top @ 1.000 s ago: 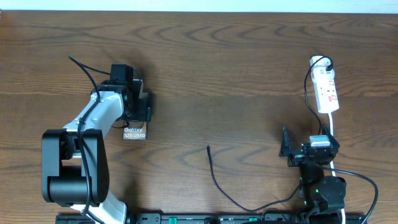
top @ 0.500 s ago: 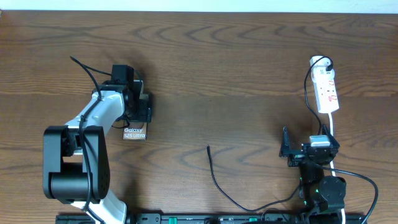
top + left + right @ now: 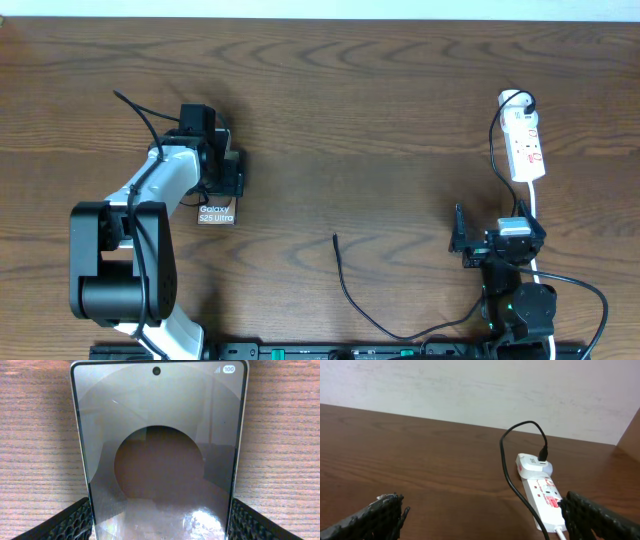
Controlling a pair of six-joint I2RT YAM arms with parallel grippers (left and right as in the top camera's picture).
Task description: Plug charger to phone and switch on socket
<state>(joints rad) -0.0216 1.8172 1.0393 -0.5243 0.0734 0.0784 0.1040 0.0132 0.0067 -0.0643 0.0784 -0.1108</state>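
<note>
Seen from overhead, most of the phone (image 3: 216, 213) is hidden under the left gripper (image 3: 160, 521); we make out only its lower end, with white lettering, left of centre in the frame. The left wrist view fills with its screen, camera hole at the top, while the phone's bottom is cut off by the frame edge. There the mesh-covered fingers (image 3: 75, 521) sit tight against both long edges: the left gripper is clamped across the phone, which lies flat on the wooden table (image 3: 400, 100). The left arm (image 3: 150, 185) reaches from its base at lower left up and to the right, wrist tipped down over the phone.

The charger (image 3: 346, 288) lies well apart from the phone, low and centre in the overhead view; its connector tip (image 3: 334, 237) points toward the top of the frame, and its other end is lost under the right arm. The socket (image 3: 525, 145) rests at upper right, a black lead (image 3: 543, 453) plugged into its upper end. Its switch position is too small for us to read, and its white cord (image 3: 536, 205) disappears behind the right arm (image 3: 515, 300). That arm is folded close to its base at lower right, the right gripper (image 3: 484, 510) facing the socket, jaws spread wide with nothing between them.
</note>
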